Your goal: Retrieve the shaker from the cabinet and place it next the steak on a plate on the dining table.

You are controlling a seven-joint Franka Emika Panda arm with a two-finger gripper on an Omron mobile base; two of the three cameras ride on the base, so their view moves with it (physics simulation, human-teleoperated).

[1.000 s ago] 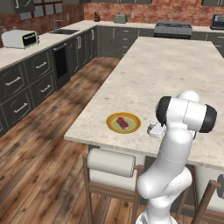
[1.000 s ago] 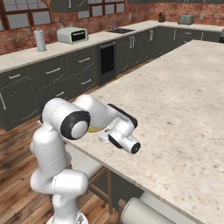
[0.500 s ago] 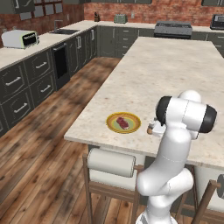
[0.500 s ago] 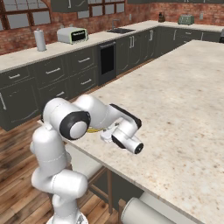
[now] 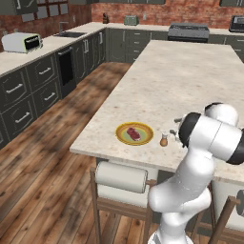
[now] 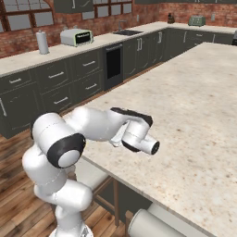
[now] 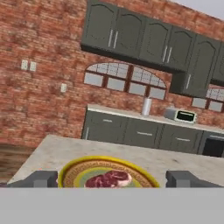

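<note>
The plate (image 5: 123,138) with its yellow-orange rim lies near the front edge of the dining table (image 5: 190,76), and the dark red steak (image 5: 135,134) rests on it. The tiny tan shaker (image 5: 164,140) stands upright on the tabletop just right of the plate, a small gap away. My gripper (image 7: 113,179) is open, its fingertips (image 7: 41,179) spread wide. In the hand view the plate (image 7: 70,168) and steak (image 7: 109,178) sit between the fingertips, straight ahead. My hand hovers low over the table directly right of the shaker, without touching it.
A stool with a white rolled back (image 5: 121,176) stands under the table's front edge below the plate. Dark-fronted counters with a toaster (image 5: 21,42) run along the left wall. A stove (image 5: 188,31) is at the back. The tabletop stretches bare beyond the plate.
The gripper has opened and let go of the shaker, which now stands on the table beside the plate. The hand has drawn back slightly.
</note>
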